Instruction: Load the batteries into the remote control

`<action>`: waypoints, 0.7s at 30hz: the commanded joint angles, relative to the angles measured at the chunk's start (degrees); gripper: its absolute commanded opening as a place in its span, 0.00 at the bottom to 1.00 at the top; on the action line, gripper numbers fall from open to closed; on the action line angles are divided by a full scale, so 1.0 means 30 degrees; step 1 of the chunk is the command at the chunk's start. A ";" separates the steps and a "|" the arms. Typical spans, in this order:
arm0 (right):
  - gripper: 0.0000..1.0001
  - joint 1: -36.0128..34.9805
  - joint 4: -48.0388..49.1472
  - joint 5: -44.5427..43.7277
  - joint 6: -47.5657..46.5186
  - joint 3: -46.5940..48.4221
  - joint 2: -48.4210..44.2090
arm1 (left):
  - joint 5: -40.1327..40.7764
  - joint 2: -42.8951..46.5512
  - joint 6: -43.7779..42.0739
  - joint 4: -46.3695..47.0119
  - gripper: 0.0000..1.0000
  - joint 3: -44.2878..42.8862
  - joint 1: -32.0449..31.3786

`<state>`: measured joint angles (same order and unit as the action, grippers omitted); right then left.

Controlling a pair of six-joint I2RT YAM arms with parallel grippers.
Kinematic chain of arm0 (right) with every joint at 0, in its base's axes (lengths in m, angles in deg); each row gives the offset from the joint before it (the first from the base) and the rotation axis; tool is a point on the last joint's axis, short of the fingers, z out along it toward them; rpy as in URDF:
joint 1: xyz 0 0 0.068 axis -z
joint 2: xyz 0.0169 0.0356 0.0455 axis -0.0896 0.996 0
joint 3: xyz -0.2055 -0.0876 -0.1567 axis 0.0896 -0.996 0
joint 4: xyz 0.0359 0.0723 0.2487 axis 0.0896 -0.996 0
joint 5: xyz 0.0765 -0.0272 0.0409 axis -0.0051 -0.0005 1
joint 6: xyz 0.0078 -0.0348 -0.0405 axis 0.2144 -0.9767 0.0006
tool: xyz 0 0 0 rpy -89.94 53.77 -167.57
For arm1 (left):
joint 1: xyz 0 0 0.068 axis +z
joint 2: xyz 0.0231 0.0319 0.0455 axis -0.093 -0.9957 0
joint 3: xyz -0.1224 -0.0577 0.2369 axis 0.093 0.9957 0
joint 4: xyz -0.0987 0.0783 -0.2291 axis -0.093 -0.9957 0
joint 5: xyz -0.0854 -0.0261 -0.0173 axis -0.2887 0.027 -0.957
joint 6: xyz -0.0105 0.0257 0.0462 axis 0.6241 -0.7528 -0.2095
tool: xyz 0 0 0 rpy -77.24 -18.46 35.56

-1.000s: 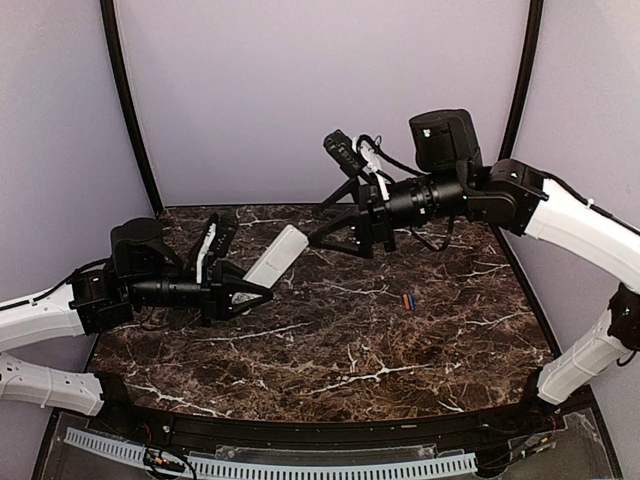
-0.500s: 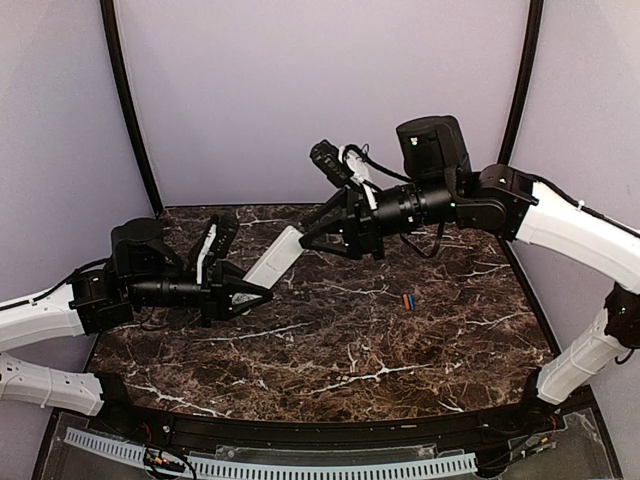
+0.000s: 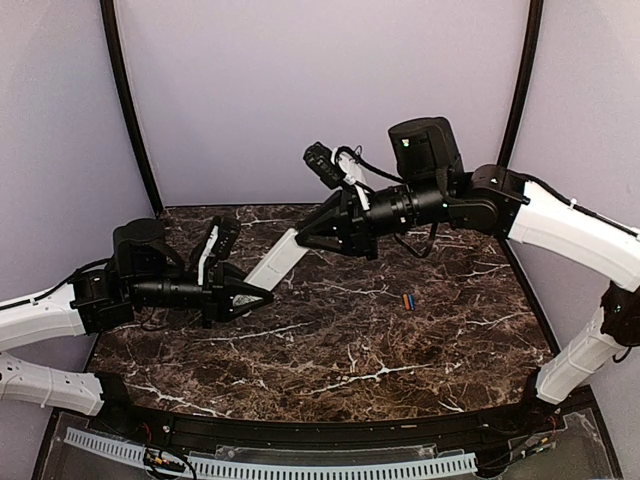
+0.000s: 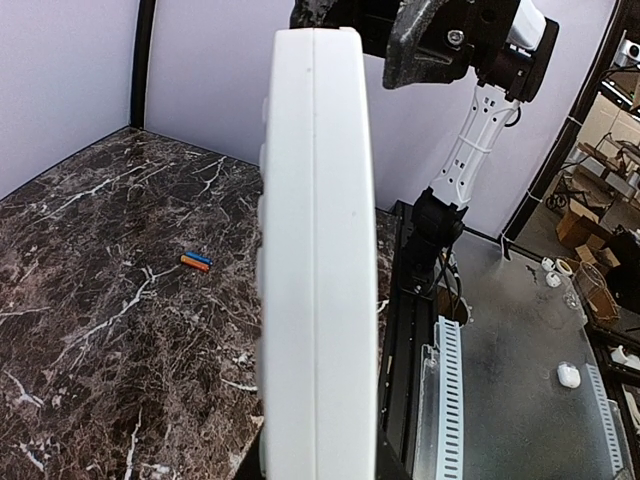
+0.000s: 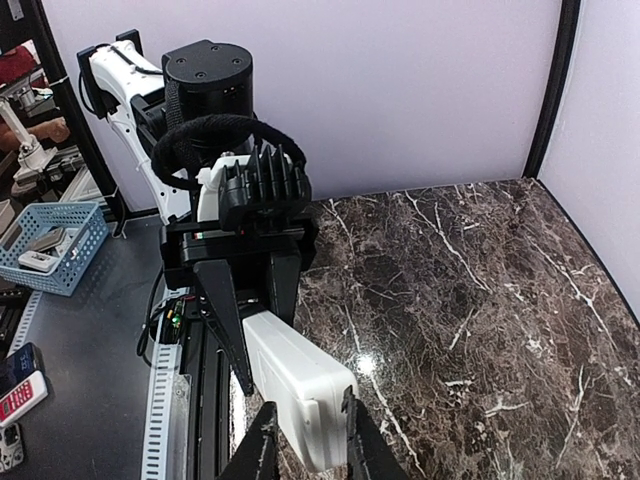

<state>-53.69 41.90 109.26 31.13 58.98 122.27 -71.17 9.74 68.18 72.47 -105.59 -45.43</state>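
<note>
From above: the left gripper is clamped on the lower end of the remote and holds it up off the table, slanting toward the back wall. The right gripper meets it at the upper end. That looks like the start of a two-handed hold, probably to steady or turn the remote so its battery recess can be reached. The batteries lie side by side on the marble, right of centre, well apart from both grippers and untouched.

Left wrist view: the remote fills the middle, seen edge-on and standing straight up out of the grip below. The holding fingers themselves just show at the bottom edge here. Off to the left, the orange and blue batteries sit on the table, well away.

Right wrist view: here's the clincher. The right fingers sit on either side of the remote's near end, not yet closed on it, so I wouldn't call that a grip. The left arm holds the far end. No battery is in either gripper, so loading hasn't begun.
</note>
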 commanded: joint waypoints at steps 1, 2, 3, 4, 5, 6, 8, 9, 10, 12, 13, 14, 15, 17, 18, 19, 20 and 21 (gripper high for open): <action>0.21 -0.0139 0.0206 0.0015 0.0148 0.0272 0.0236 | -0.0241 0.0019 -0.0288 0.0585 0.00 -0.0548 -0.0060; 0.21 -0.0141 0.0152 -0.0034 0.0155 0.0252 0.0221 | -0.0223 0.0026 -0.0277 0.0653 0.00 -0.0532 -0.0069; 0.21 -0.0148 0.0076 -0.0065 0.0181 0.0249 0.0241 | -0.0203 0.0068 -0.0275 0.0698 0.00 -0.0519 -0.0070; 0.21 -0.0138 0.0026 -0.0121 0.0224 0.0223 0.0222 | -0.0204 0.0065 -0.0252 0.0769 0.00 -0.0517 -0.0071; 0.21 -0.0163 -0.0021 -0.0171 0.0263 0.0165 0.0186 | -0.0184 0.0099 -0.0248 0.0785 0.00 -0.0516 -0.0071; 0.21 -0.0162 -0.0015 -0.0229 0.0286 0.0099 0.0138 | -0.0151 0.0110 -0.0231 0.0820 0.00 -0.0516 -0.0071; 0.20 -0.0161 0.0016 -0.0346 0.0342 -0.0103 -0.0016 | -0.0060 0.0160 -0.0243 0.0830 0.00 -0.0515 -0.0071; 0.20 -0.0154 0.0004 -0.0408 0.0358 -0.0165 -0.0045 | -0.0030 0.0174 -0.0251 0.0830 0.00 -0.0508 -0.0071; 0.20 -0.0165 0.0032 -0.0460 0.0386 -0.0235 -0.0096 | -0.0015 0.0191 -0.0262 0.0853 0.00 -0.0512 -0.0071; 0.22 -0.0151 0.0003 -0.0551 0.0461 -0.0318 -0.0156 | 0.0038 0.0203 -0.0250 0.0874 0.00 -0.0515 -0.0071; 0.22 -0.0150 0.0006 -0.0595 0.0475 -0.0357 -0.0154 | 0.0067 0.0192 -0.0246 0.0886 0.00 -0.0530 -0.0071; 0.22 -0.0162 0.0016 -0.0545 0.0534 -0.0395 -0.0142 | 0.0161 0.0180 -0.0244 0.0915 0.00 -0.0544 -0.0071; 0.22 -0.0144 0.0019 -0.0543 0.0562 -0.0396 -0.0137 | 0.0168 0.0179 -0.0244 0.0932 0.00 -0.0544 -0.0071; 0.21 -0.0142 -0.0011 -0.0611 0.0591 -0.0396 -0.0123 | 0.0239 0.0179 -0.0211 0.0946 0.00 -0.0545 -0.0071; 0.20 -0.0137 -0.0036 -0.0650 0.0594 -0.0418 -0.0120 | 0.0280 0.0179 -0.0177 0.0963 0.00 -0.0545 -0.0071; 0.19 -0.0162 -0.0039 -0.0681 0.0622 -0.0424 -0.0124 | 0.0333 0.0201 -0.0152 0.0985 0.00 -0.0530 -0.0057; 0.18 -0.0144 -0.0058 -0.0687 0.0638 -0.0425 -0.0102 | 0.0327 0.0220 -0.0133 0.1089 0.00 -0.0523 -0.0068; 0.17 -0.0160 -0.0045 -0.0663 0.0651 -0.0425 -0.0088 | 0.0338 0.0270 -0.0130 0.1136 0.00 -0.0495 -0.0069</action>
<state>-53.69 41.85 107.49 32.44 58.56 122.23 -70.73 9.66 68.05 72.75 -105.59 -45.45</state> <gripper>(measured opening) 0.182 0.178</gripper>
